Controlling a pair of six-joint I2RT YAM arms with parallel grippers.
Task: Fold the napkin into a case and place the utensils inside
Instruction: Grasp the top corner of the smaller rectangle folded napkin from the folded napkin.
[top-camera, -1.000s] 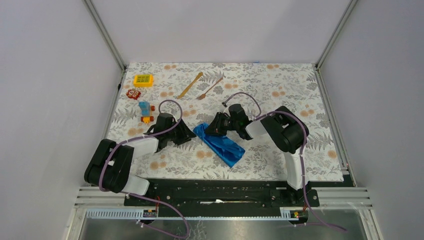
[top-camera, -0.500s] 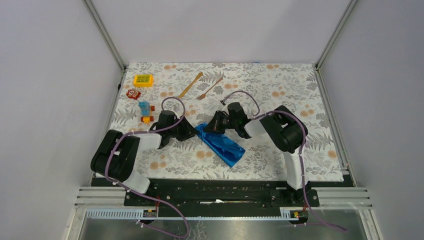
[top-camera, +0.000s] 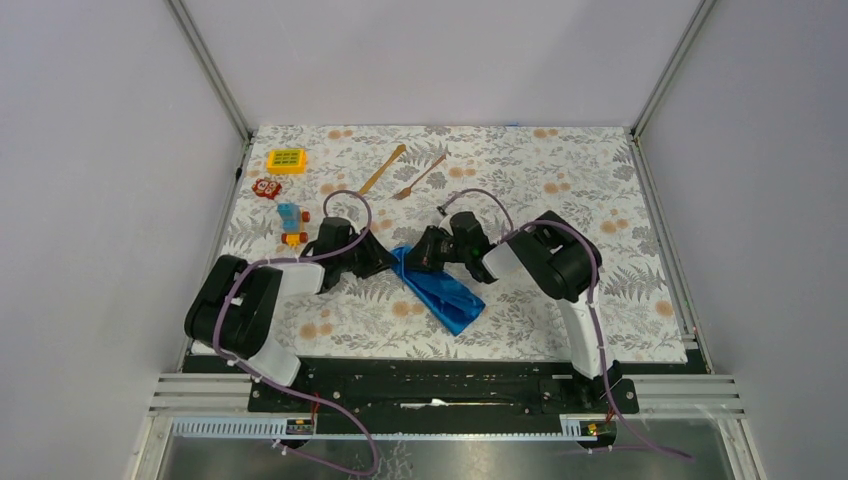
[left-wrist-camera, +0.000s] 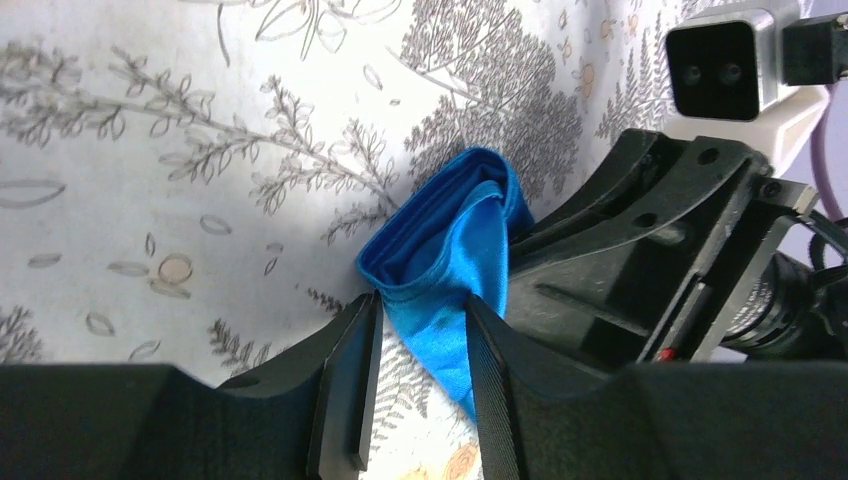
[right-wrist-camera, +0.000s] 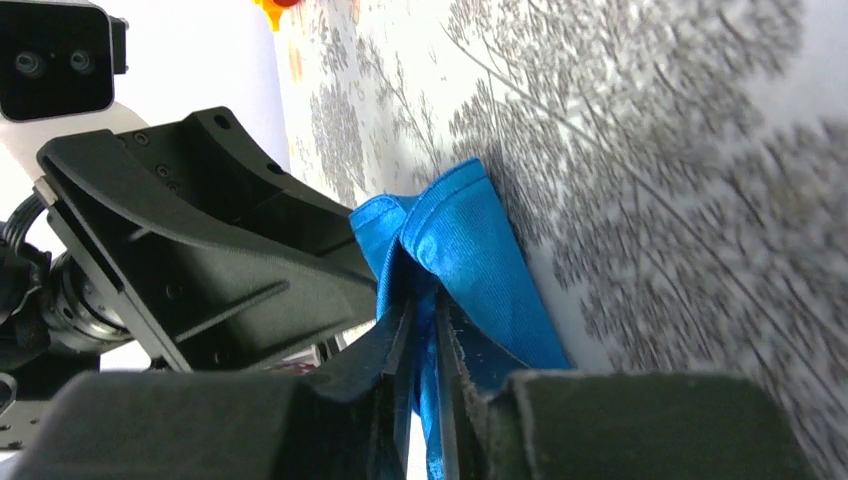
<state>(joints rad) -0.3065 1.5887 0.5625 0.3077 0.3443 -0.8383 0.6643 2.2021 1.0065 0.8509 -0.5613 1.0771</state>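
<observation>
The royal-blue napkin (top-camera: 441, 289) lies folded into a narrow strip, running diagonally across the middle of the table. Its far end is lifted and opened like a mouth in the left wrist view (left-wrist-camera: 450, 240). My right gripper (top-camera: 418, 254) is shut on one cloth layer at that end (right-wrist-camera: 470, 240). My left gripper (top-camera: 384, 258) is open, and its fingers straddle the other edge of the same end (left-wrist-camera: 420, 310). The wooden knife-like stick (top-camera: 381, 170) and the wooden fork (top-camera: 421, 176) lie side by side at the far middle, apart from both grippers.
A yellow toy (top-camera: 286, 160), a red toy (top-camera: 266, 187) and a blue-orange toy (top-camera: 291, 223) sit at the far left. The two gripper bodies are nearly touching over the napkin's end. Metal posts and grey walls edge the floral table.
My left gripper has shifted slightly at the napkin's far end, and now straddles its edge. My right gripper has shifted slightly left, still holding the cloth.
</observation>
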